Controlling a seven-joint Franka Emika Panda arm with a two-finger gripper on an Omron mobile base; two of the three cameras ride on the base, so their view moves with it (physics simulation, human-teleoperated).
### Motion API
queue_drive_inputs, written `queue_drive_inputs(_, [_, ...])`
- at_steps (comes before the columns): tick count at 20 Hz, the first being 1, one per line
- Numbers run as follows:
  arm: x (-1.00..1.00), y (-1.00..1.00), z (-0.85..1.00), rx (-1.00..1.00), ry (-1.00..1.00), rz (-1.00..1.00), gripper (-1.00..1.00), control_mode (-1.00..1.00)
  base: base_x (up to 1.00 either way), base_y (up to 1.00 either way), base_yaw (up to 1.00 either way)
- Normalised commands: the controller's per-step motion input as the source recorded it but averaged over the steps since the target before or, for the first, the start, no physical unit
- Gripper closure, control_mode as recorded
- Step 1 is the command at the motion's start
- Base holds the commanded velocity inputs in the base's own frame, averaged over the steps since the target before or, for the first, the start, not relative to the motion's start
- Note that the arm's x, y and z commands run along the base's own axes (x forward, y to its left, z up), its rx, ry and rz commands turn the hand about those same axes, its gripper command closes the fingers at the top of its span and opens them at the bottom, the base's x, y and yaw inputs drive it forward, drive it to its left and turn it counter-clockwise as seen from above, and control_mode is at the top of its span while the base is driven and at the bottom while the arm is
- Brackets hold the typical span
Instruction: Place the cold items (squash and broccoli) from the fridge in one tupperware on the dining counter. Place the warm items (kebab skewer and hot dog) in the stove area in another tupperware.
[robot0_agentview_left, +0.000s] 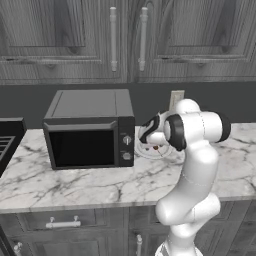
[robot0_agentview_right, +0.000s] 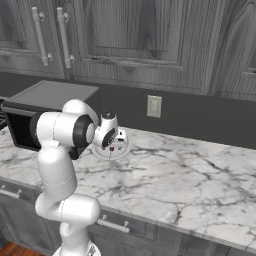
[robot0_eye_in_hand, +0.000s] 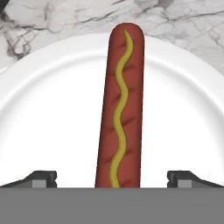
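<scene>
Right at the bottom of the hand view, the gripper (robot0_eye_in_hand: 112, 179) has its two dark fingertips (robot0_eye_in_hand: 41, 178) spread wide apart, one at the lower left and one at the lower right. It is holding nothing. The hot dog (robot0_eye_in_hand: 121, 109) runs straight up the middle of that picture, right between the two tips, so I think the hand has lined itself up to come down and pinch it from both sides.

The hot dog has a wavy yellow line of mustard along its top. It lies flat on a round white plate (robot0_eye_in_hand: 52, 113), and nothing else is on the plate that I can see. The plate sits on the marble counter (robot0_eye_in_hand: 43, 22), which shows at the top of that picture.

In the left base view, the plate (robot0_agentview_left: 165, 154) is in the middle of the frame, mostly hidden behind the robot's hand. Just to its left stands a dark microwave (robot0_agentview_left: 90, 129) with its door shut. On the wall behind, a little right of the middle, is an outlet (robot0_agentview_left: 176, 99). At the top are grey cupboards (robot0_agentview_left: 60, 40) with long handles.

From here I cannot see any tupperware, so the hot dog has not been packed yet.
</scene>
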Motion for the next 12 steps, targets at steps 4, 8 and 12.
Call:
queue_drive_inputs(4, [0.13, 0.00, -0.27, 0.00, 0.00, 0.00, 1.00, -1.00, 0.00, 0.00, 0.00])
queue_drive_inputs(8, [0.00, 0.00, -0.14, -0.02, 0.00, 0.00, 1.00, -1.00, 0.00, 0.00, 0.00])
queue_drive_inputs(12, [-0.07, -0.01, -0.04, 0.00, 0.00, 0.00, 1.00, -1.00, 0.00, 0.00, 0.00])
